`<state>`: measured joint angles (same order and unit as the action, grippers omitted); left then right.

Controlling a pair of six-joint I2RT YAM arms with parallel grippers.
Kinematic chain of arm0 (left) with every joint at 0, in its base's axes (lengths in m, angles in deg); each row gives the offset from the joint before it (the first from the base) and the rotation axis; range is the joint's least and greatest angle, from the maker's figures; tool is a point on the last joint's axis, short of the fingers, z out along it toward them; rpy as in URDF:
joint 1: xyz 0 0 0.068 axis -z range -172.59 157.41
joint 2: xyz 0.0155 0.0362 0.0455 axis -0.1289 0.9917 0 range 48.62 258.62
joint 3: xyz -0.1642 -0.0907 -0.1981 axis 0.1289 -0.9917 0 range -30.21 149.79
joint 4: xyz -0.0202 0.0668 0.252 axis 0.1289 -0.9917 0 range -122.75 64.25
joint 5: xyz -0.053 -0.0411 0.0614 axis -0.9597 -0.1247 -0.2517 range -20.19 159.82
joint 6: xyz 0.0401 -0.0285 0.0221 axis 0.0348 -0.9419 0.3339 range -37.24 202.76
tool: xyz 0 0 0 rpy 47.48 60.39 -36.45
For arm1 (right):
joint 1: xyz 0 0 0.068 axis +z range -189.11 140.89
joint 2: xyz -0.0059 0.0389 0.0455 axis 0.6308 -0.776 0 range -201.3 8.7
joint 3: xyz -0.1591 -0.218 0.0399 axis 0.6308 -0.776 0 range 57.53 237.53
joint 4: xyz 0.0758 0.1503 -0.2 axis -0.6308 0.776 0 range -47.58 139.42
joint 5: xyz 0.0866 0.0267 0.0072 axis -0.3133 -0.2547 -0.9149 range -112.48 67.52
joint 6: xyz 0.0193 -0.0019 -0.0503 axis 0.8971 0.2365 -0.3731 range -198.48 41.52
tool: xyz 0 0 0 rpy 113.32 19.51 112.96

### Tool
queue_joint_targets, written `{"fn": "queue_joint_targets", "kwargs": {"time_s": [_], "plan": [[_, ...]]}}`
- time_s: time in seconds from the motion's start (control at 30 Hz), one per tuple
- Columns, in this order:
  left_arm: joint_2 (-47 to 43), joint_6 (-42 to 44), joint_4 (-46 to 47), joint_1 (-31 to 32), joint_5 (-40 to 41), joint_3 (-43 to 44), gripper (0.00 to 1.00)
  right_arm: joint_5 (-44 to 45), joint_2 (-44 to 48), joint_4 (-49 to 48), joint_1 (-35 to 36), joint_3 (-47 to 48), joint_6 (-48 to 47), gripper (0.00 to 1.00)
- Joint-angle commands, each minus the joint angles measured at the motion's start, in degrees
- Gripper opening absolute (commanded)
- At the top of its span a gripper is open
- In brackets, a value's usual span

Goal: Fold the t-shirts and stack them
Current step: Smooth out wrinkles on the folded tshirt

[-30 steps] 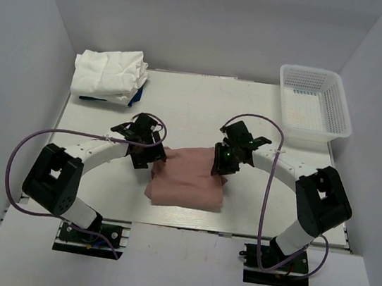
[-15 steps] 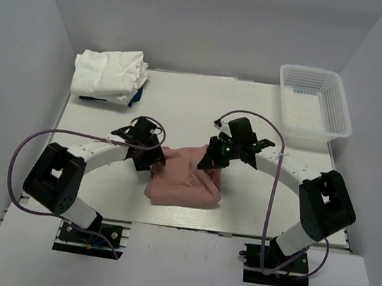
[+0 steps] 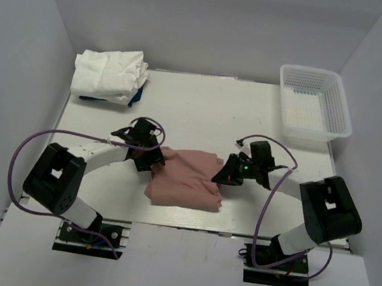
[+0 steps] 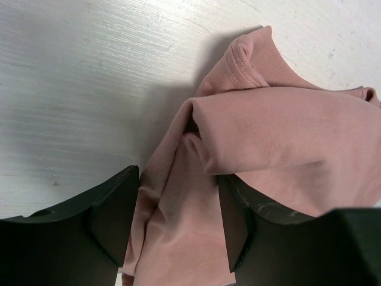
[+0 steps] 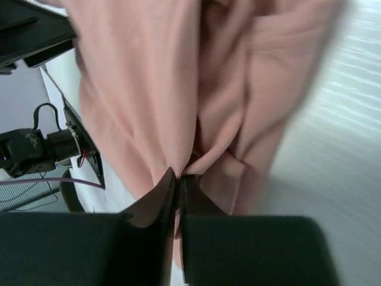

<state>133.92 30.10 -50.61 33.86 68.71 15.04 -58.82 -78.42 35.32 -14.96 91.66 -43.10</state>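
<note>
The dusty pink t-shirt (image 3: 185, 181) lies folded and rumpled at the table's front middle, with no print showing. My left gripper (image 3: 154, 161) is at its upper left corner. In the left wrist view the gripper (image 4: 178, 220) is open, with a loose fold of the pink shirt (image 4: 280, 137) lying between the jaws. My right gripper (image 3: 223, 176) is low at the shirt's right edge. In the right wrist view it (image 5: 178, 179) is shut on a pinch of the pink cloth (image 5: 137, 89). A pile of white t-shirts (image 3: 110, 73) sits at the back left.
A white mesh basket (image 3: 315, 103) stands at the back right. Something blue (image 3: 135, 96) peeks out from under the white pile. Grey walls close in the table on three sides.
My right gripper has shifted a little at the shirt's right edge and closed on the cloth. The raised fold has come down flatter. My left gripper has hardly moved.
</note>
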Motion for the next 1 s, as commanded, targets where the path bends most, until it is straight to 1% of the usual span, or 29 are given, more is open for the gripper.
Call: {"fn": "queue_joint_targets", "kwargs": {"time_s": [0.0,0.03,0.07,0.1,0.17,0.2,0.27,0.3,0.43,0.47,0.53,0.57,0.6,0.73,0.77,0.8,0.87,0.9,0.97], "plan": [[-0.75,-0.33,1.39,-0.09,-0.83,0.27,0.66,-2.68,-1.65,-5.66,-1.72,-0.21,-2.57,0.16],[-0.75,-0.33,1.40,-0.09,-0.83,0.79,0.64,-1.21,-1.75,-4.26,-2.25,1.10,-3.38,0.27],[-0.14,-0.33,1.40,-0.09,-0.83,0.80,0.64,-0.41,-1.66,-3.11,-2.43,1.81,-4.25,0.32],[-0.13,-0.33,1.40,-0.09,-0.83,0.80,0.64,0.21,-1.14,-0.75,-2.61,3.47,-7.13,0.34],[-0.13,-0.33,1.40,-0.09,-0.83,0.80,0.63,3.02,0.53,2.95,-2.61,6.55,-8.74,0.43],[-0.13,-0.33,1.40,-0.09,-0.83,0.80,0.63,3.37,1.84,6.18,-2.43,7.26,-10.57,0.48],[-0.13,-0.33,1.40,-0.09,-0.83,0.80,0.63,5.30,3.96,9.09,-2.34,9.27,-13.65,0.60],[-0.13,-0.33,1.40,-0.09,-0.83,1.32,0.63,7.66,5.97,12.68,-2.17,9.64,-15.23,0.62],[-0.13,-0.33,1.40,-0.09,-0.83,1.85,0.63,9.00,9.15,16.05,-1.29,9.03,-19.80,0.66],[-0.13,-0.33,1.40,-0.09,-0.83,1.85,0.63,9.61,9.50,16.84,-1.20,8.07,-20.34,0.74],[-0.13,-0.33,1.40,-0.09,-0.83,1.85,0.63,9.71,9.59,17.29,-0.15,7.27,-22.27,0.74],[-0.13,-0.33,1.40,-0.09,-0.83,1.85,0.63,9.79,9.77,17.29,0.11,7.09,-22.63,0.89],[-0.13,-0.33,1.40,-0.09,-0.83,1.85,0.63,9.97,8.81,17.29,0.46,7.09,-22.98,0.90],[-0.13,-0.33,1.40,-0.09,-1.36,1.85,0.63,9.62,6.87,16.42,3.54,7.35,-23.69,0.90],[-0.13,-0.33,1.40,-0.09,-1.36,1.85,0.62,9.71,6.52,16.24,4.07,7.35,-23.42,0.89],[-0.13,-0.33,1.40,-0.09,-1.36,1.85,0.62,9.45,5.38,16.32,5.20,7.88,-23.16,0.82],[-0.13,-0.33,1.40,-0.09,-1.36,1.33,0.61,8.75,4.50,15.97,6.26,8.23,-22.20,0.71],[-0.13,-0.33,1.40,-0.09,-1.36,1.33,0.61,8.30,4.15,15.45,6.88,8.15,-21.76,0.60],[-0.74,-0.33,1.40,-0.09,-1.88,0.72,0.61,8.47,4.14,15.70,7.76,8.14,-20.01,0.52]]}}
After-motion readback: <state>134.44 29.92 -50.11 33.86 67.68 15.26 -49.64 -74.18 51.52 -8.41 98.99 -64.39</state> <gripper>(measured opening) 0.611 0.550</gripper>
